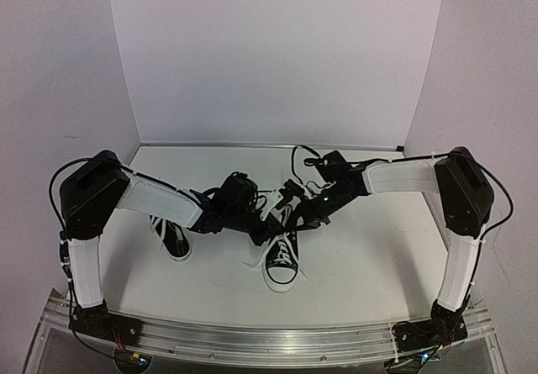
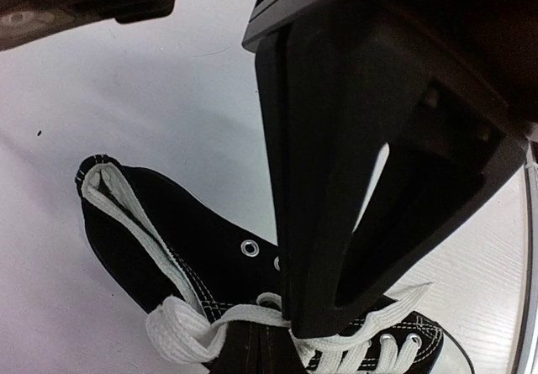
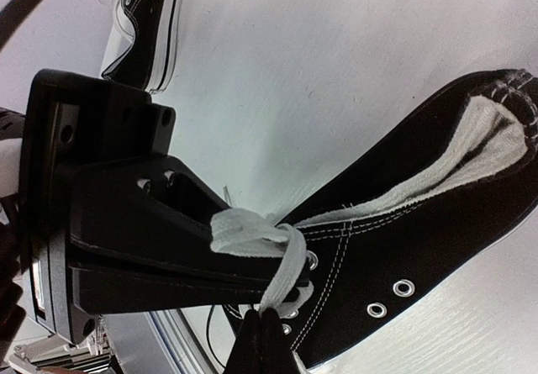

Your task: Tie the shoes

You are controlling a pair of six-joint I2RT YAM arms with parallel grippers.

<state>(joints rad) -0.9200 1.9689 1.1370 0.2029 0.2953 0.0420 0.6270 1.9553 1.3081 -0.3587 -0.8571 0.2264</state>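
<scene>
Two black canvas shoes with white laces lie on the white table. One shoe (image 1: 282,258) lies in the middle with its toe cap toward the arms, and the other shoe (image 1: 172,238) lies to the left under the left arm. Both grippers meet over the middle shoe's laces. My left gripper (image 1: 259,221) (image 2: 257,350) is shut on a white lace (image 2: 181,330) that bulges into a loop beside the tongue. My right gripper (image 1: 290,200) (image 3: 267,334) is shut on a lace strand (image 3: 284,265) that runs up over the left gripper's finger (image 3: 134,239). The knot area is hidden by the fingers.
White walls close in the table at the back and both sides. An aluminium rail (image 1: 277,340) runs along the near edge by the arm bases. Loose lace ends trail beside the middle shoe (image 1: 252,260). The second shoe (image 3: 145,29) shows at the upper left of the right wrist view.
</scene>
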